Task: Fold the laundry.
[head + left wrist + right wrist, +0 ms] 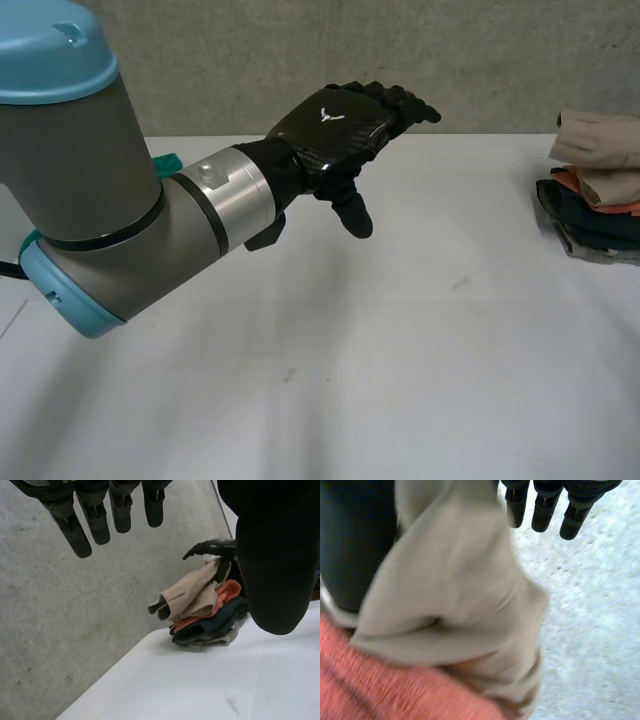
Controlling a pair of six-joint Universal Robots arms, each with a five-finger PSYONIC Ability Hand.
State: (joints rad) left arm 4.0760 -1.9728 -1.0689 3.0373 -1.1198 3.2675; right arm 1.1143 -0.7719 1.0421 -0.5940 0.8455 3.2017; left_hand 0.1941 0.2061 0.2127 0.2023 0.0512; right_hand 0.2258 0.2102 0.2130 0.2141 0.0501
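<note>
left hand (pixel 335 135) hovers with fingers spread above the table (pixel 400 350), right hand (pixel 214 546) straight-fingered over the laundry pile (pixel 598 190) at its right edge.

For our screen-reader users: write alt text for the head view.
The robot's left arm reaches across a white table, its black left robot hand open and empty above the surface. At the far right of the table sits a stack of clothes: beige on top, orange beneath, dark pieces at the bottom.
</note>
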